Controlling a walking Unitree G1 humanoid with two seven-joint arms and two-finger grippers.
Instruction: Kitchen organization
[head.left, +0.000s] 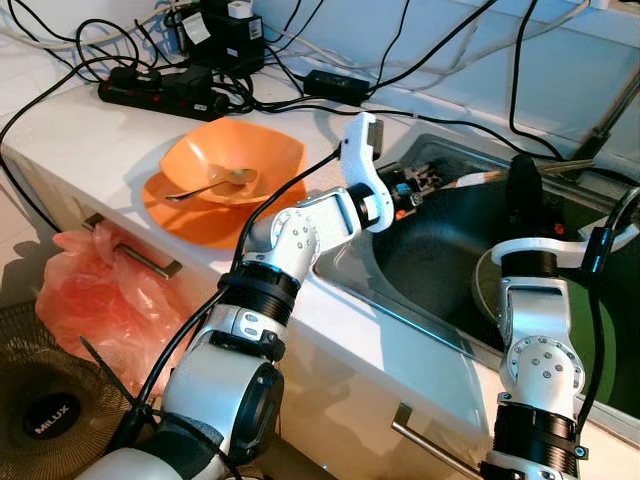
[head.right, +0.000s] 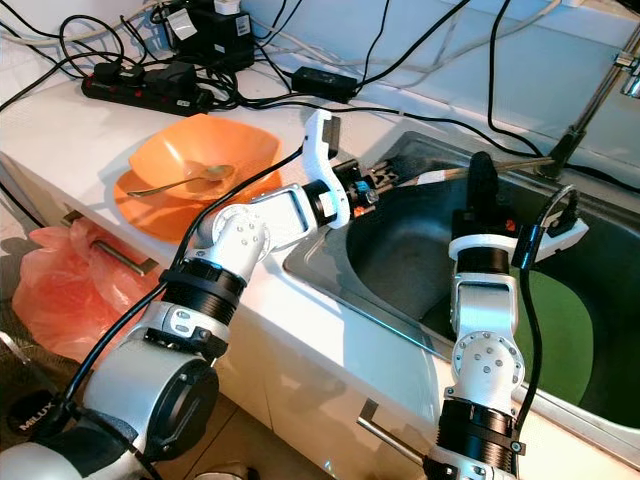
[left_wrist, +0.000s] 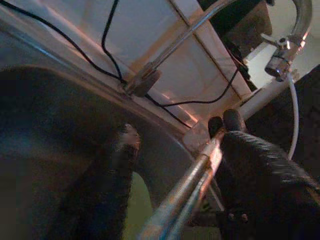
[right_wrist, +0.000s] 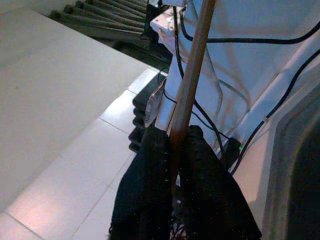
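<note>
White countertop (head.left: 90, 140) runs along the left, and sunk into it on the right is a steel sink (head.right: 330, 255) holding a round green plate. On the counter to the sink's left sits an orange square plate (head.left: 185, 215) with an orange bowl (head.left: 250, 150) on it, a metal spoon (head.left: 205, 187) lying inside the bowl. A black power strip (head.left: 160, 92) and tangled cables lie at the far side of the counter. A pink plastic bag (head.left: 95, 290) hangs off a drawer handle near the floor. The left gripper (left_wrist: 175, 165) reaches over the sink's far left corner, its fingers spread either side of thin wooden chopsticks (left_wrist: 192, 175). The right gripper (right_wrist: 172, 150) stands above the sink, its fingers pinching the same slim brown wooden chopsticks (right_wrist: 192, 70).
</note>
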